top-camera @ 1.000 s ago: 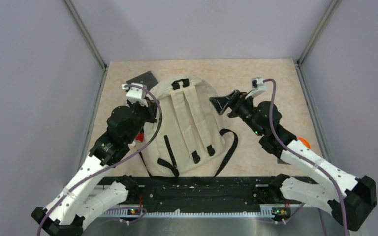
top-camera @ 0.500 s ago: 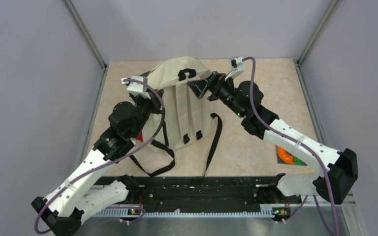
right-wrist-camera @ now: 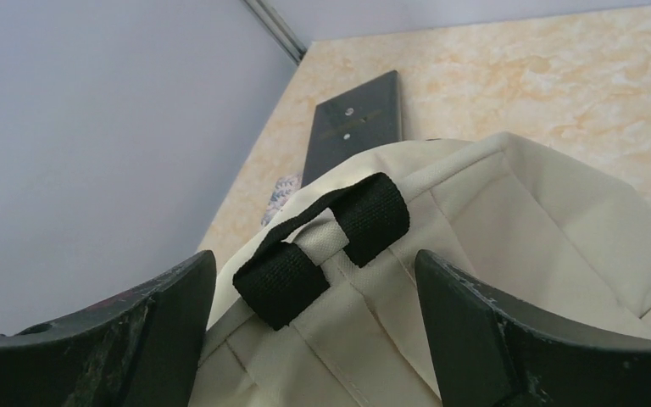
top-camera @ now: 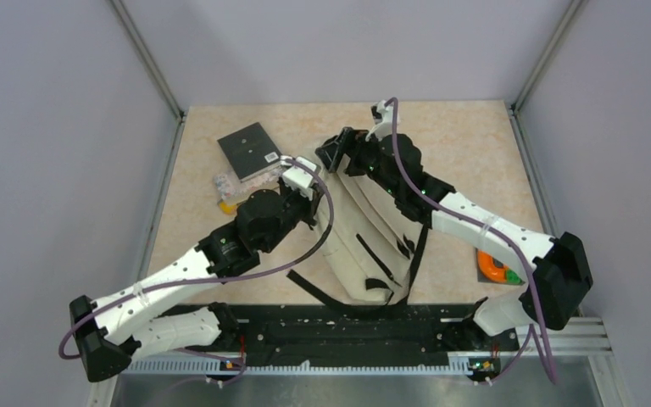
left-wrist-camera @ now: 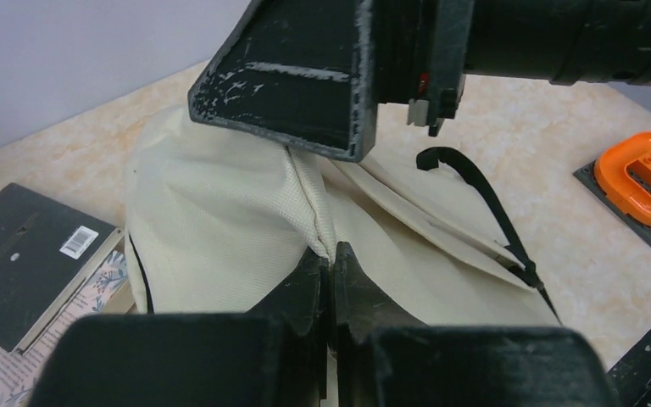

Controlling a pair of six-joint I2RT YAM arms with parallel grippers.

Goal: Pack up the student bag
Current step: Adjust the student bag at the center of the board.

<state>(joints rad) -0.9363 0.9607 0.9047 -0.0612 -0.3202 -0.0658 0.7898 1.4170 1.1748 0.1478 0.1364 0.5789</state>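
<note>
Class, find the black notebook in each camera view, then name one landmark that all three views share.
Top external: black notebook upper left of centre, left of the student bag.
Left wrist: at the lower left edge, beside the bag.
Right wrist: upper middle, beyond the bag.
Shared landmark: the cream student bag.

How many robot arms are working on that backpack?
2. The left arm, from the near left, pinches the backpack's cloth; the right arm, from the near right, holds open fingers around its top loop. None hidden.
</note>
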